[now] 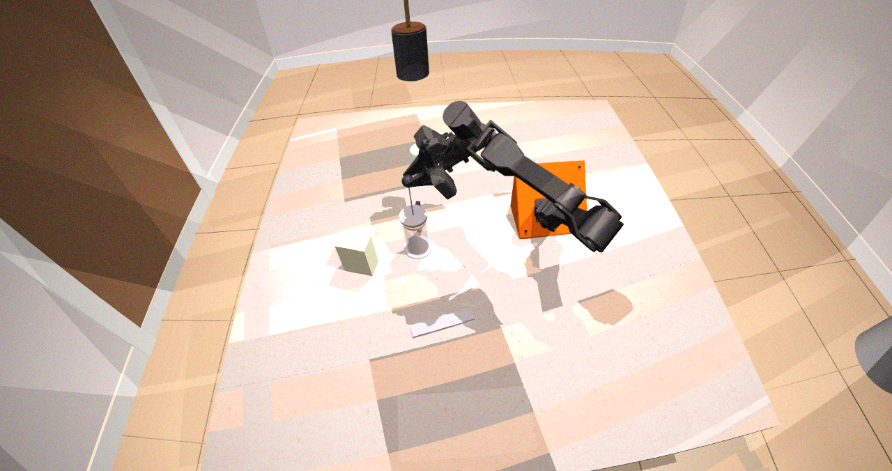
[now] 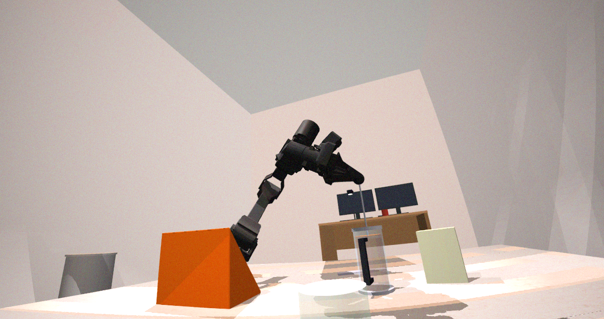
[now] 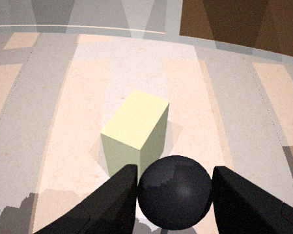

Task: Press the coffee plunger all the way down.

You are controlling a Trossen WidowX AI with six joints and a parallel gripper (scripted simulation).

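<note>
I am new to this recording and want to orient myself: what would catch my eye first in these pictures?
The dark gripper is shut on the black plunger knob, high above the glass coffee press, whose thin rod is not yet pushed down. Behind it, the arm rises from a bright orange base block. A pale yellow box stands beside the press, apart from it.

Gripper [image 1: 410, 181] closed on plunger knob above glass press [image 1: 416, 236], pale box [image 1: 357, 257] beside, orange base [image 1: 548, 198]
</note>
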